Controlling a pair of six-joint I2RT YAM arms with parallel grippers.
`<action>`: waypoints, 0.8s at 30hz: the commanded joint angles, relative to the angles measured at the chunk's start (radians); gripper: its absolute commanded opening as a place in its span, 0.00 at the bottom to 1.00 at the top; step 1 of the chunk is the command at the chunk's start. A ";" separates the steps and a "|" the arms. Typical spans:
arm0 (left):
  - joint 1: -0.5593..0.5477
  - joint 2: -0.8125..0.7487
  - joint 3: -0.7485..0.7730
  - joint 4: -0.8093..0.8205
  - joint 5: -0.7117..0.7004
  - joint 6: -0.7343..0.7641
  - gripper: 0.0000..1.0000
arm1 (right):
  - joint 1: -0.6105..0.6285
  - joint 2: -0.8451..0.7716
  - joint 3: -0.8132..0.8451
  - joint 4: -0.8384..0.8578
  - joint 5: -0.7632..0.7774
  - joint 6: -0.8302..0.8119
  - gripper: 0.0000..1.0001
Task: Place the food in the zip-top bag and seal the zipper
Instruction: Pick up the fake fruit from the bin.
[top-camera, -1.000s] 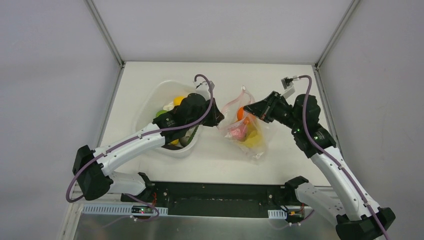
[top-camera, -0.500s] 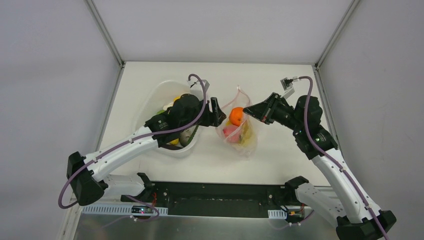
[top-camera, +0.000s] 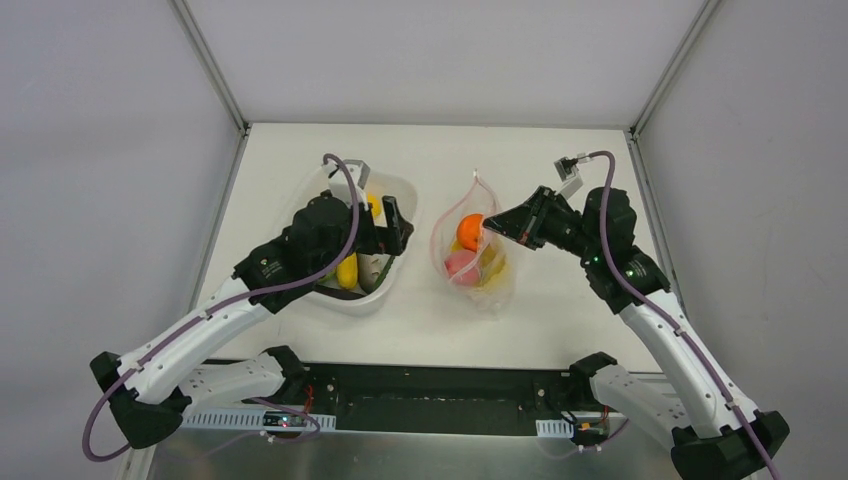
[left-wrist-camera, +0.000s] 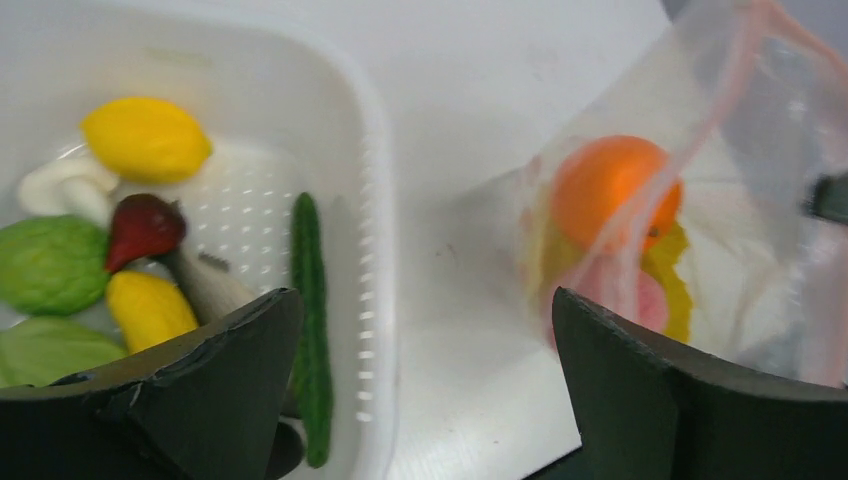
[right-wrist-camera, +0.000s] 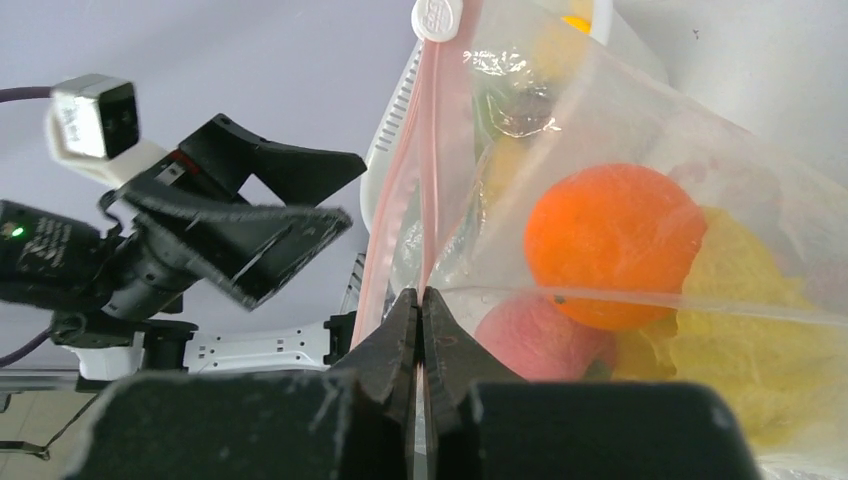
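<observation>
The zip-top bag (top-camera: 478, 262) stands lifted on the table, right of centre, with an orange fruit (top-camera: 470, 232), a pink piece (right-wrist-camera: 545, 340) and a yellow piece (right-wrist-camera: 750, 330) of food inside. My right gripper (right-wrist-camera: 420, 295) is shut on the pink-red zipper (right-wrist-camera: 435, 170) at the bag's edge and holds the mouth up. My left gripper (top-camera: 398, 228) hangs open and empty over the white tub's right rim (left-wrist-camera: 375, 200). More food lies in the tub: a yellow lemon (left-wrist-camera: 145, 138), a green cucumber (left-wrist-camera: 310, 300), a dark red piece (left-wrist-camera: 140, 225) and a green piece (left-wrist-camera: 45, 265).
The white tub (top-camera: 385, 295) sits left of the bag, with a strip of bare table between them. The zipper's white slider (right-wrist-camera: 445, 15) is at the strip's far end. Grey walls enclose the table on three sides.
My left gripper opened at the bag's mouth and drew back left to the tub. The right gripper kept its hold on the bag's edge.
</observation>
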 joint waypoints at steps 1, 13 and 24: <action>0.146 -0.059 -0.049 -0.118 -0.045 0.003 0.99 | -0.001 -0.007 -0.016 0.092 -0.052 0.064 0.01; 0.471 0.166 -0.087 -0.080 0.026 0.034 0.99 | -0.001 0.002 -0.044 0.092 -0.053 0.075 0.01; 0.525 0.635 0.193 -0.139 0.162 0.231 0.95 | -0.001 0.000 -0.053 0.083 -0.044 0.081 0.01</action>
